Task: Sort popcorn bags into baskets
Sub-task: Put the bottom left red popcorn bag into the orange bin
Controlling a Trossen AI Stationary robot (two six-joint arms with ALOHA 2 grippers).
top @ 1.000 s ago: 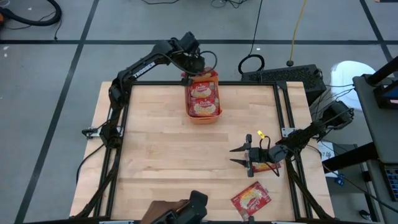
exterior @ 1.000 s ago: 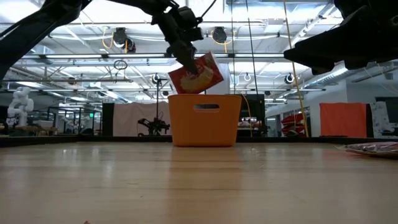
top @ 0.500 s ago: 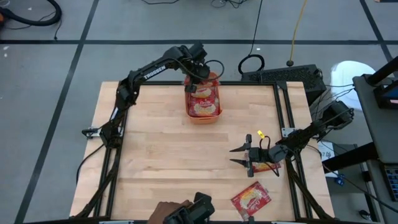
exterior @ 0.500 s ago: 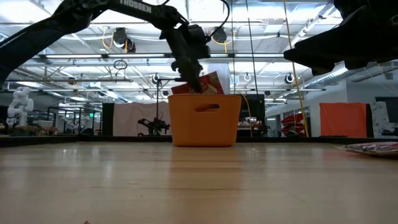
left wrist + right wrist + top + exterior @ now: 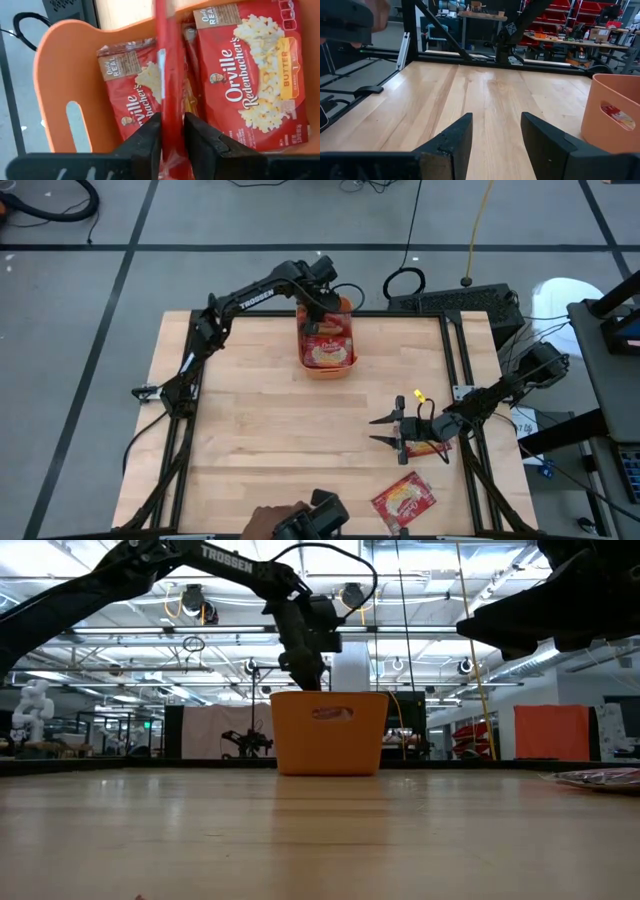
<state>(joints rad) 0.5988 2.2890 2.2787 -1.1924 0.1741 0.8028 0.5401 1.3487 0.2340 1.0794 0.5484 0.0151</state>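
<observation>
The orange bin [image 5: 327,358] stands at the table's far edge, also seen in the low view [image 5: 330,735]. My left gripper [image 5: 318,302] is over its far end, shut on a red popcorn bag [image 5: 170,70] that reaches down into the bin. Two more bags lie in the bin with label faces up [image 5: 255,75] [image 5: 131,95]. My right gripper [image 5: 383,432] waits open, above the table's right half. One bag [image 5: 404,502] lies flat near the near edge. Another [image 5: 432,448] lies under the right arm. My left gripper pinches the red bag between its two fingers [image 5: 200,145] at the bag's upper edge [image 5: 172,127], coming from above and pointing down. The bag is seen edge-on and hangs down into the bin between the two lying bags. Whether its lower end rests on anything, I cannot tell.
A person's hand [image 5: 265,522] and a dark device [image 5: 315,522] are at the table's near edge. Black frame rails run along the table's left and right sides. A keyboard [image 5: 455,302] lies beyond the far right corner. Bare wood [image 5: 260,420] spreads across the table's middle.
My left gripper has moved down into the bin, still shut on the bag. The bag was tilted above the rim a second ago. It has since sunk behind the bin's wall and shows in the low view only as a red patch through the handle slot. The right arm has kept still.
</observation>
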